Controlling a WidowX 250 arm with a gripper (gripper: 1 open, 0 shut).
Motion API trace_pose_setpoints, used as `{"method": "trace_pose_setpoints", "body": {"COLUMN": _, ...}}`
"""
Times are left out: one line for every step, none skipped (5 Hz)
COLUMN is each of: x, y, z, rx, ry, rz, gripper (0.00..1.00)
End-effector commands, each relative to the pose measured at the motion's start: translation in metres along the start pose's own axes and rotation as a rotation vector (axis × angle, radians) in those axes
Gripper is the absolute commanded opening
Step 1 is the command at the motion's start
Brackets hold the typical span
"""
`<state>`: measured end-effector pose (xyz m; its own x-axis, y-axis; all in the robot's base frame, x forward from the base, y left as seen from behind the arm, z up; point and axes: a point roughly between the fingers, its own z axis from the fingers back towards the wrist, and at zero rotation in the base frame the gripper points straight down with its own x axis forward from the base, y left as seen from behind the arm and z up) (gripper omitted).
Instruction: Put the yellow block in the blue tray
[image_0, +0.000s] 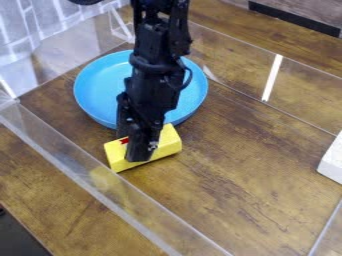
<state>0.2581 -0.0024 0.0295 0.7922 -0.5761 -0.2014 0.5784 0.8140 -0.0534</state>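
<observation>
The yellow block, a small bar with a red label on top, lies low over the wooden table just in front of the blue tray. My gripper points steeply down and is shut on the block, with the black fingers covering its middle. The block's near-left end and right end show on either side of the fingers. I cannot tell whether the block touches the table. The round blue tray lies behind and to the left, its middle hidden by the arm.
Clear acrylic walls run along the table's left and front edges. A white object sits at the right edge. A bright reflective strip stands behind on the right.
</observation>
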Motion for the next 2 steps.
{"method": "trace_pose_setpoints", "body": {"x": -0.0061, "y": 0.0039, "z": 0.0019, "rx": 0.014, "ry": -0.056, "rz": 0.003, "gripper": 0.0}}
{"method": "trace_pose_setpoints", "body": {"x": -0.0094, "y": 0.0063, "z": -0.0043, "rx": 0.018, "ry": -0.069, "rz": -0.056, "gripper": 0.0}}
